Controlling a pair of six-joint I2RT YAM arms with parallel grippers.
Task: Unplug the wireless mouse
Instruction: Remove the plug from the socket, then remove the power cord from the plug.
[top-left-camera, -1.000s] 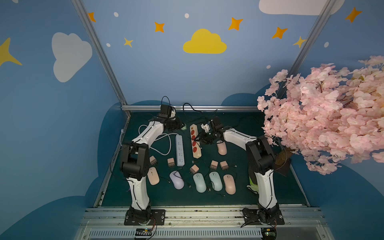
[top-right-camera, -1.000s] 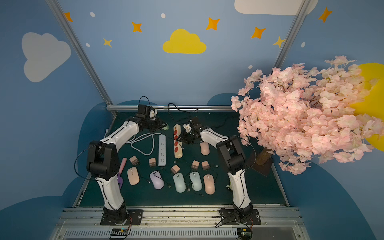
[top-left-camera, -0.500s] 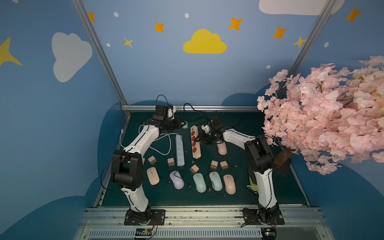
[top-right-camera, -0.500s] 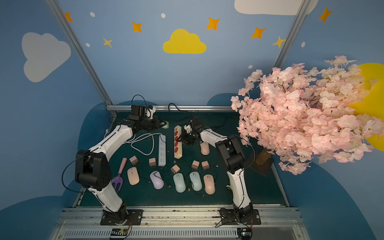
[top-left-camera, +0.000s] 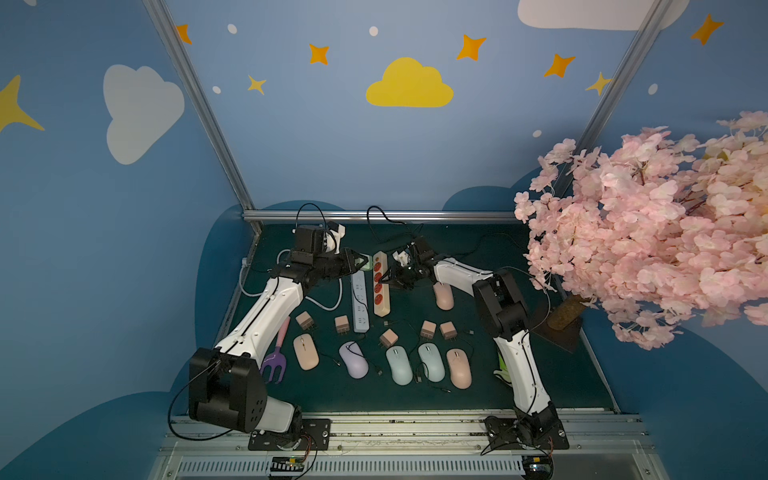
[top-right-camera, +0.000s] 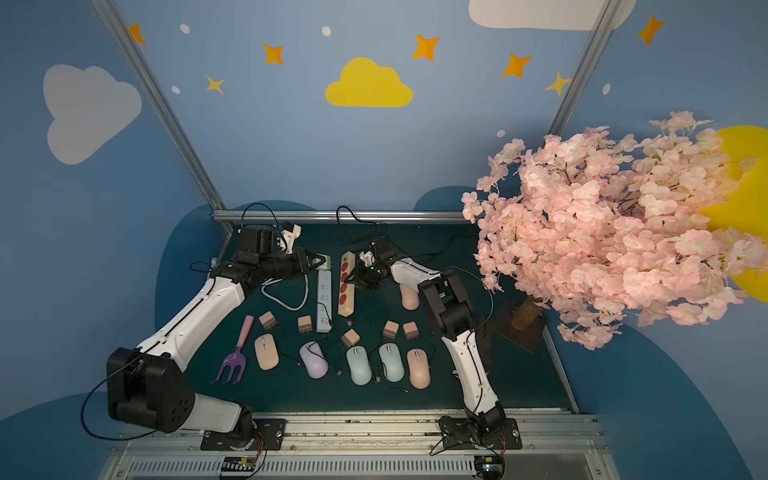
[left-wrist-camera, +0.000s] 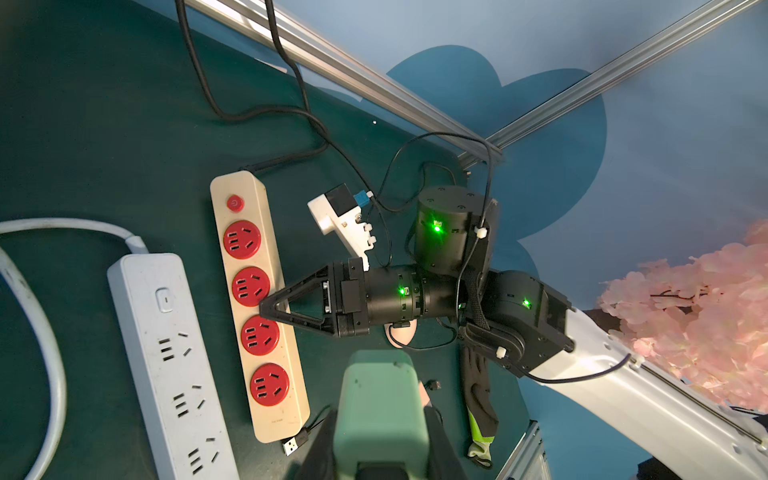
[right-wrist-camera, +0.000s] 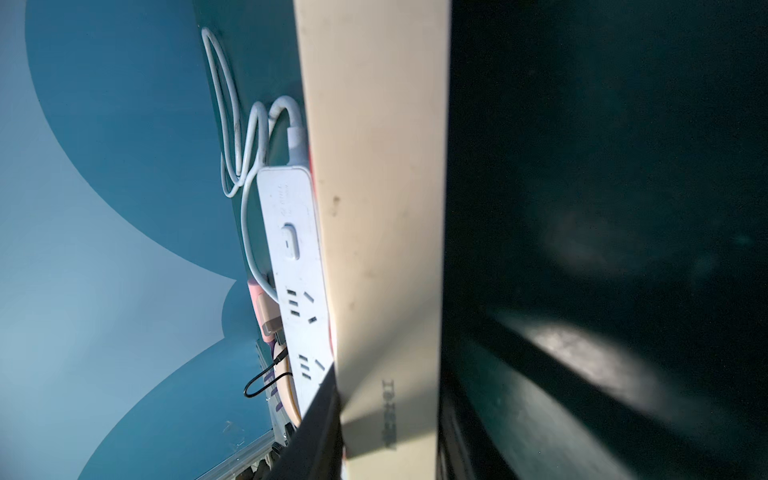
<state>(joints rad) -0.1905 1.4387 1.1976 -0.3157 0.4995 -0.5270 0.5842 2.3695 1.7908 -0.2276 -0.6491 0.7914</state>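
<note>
My left gripper (top-left-camera: 360, 262) (top-right-camera: 321, 262) (left-wrist-camera: 380, 415) is shut on a mint-green charger block (left-wrist-camera: 380, 399) and holds it above the mat, beyond the white power strip (top-left-camera: 360, 303). My right gripper (top-left-camera: 385, 282) (left-wrist-camera: 268, 307) (right-wrist-camera: 386, 436) is shut on the long edge of the beige power strip (top-left-camera: 380, 305) (right-wrist-camera: 374, 208), whose red sockets are all empty. Several wireless mice lie on the mat. One pink mouse (top-left-camera: 444, 296) is beside my right forearm, and the others form a row (top-left-camera: 399, 365) nearer the front. I cannot tell which mouse the green block's cable leads to.
Several brown charger blocks (top-left-camera: 305, 321) and loose USB leads (left-wrist-camera: 293, 444) lie between the strips and the mice. A purple garden fork (top-left-camera: 276, 357) is at the left. A glove (left-wrist-camera: 480, 399) and a pink blossom tree (top-left-camera: 644, 232) are at the right. Black cables (top-left-camera: 386, 220) run along the back rail.
My left arm has swung out and lower, and its gripper has carried the green block nearer and leftward. The right gripper has stayed at the beige strip.
</note>
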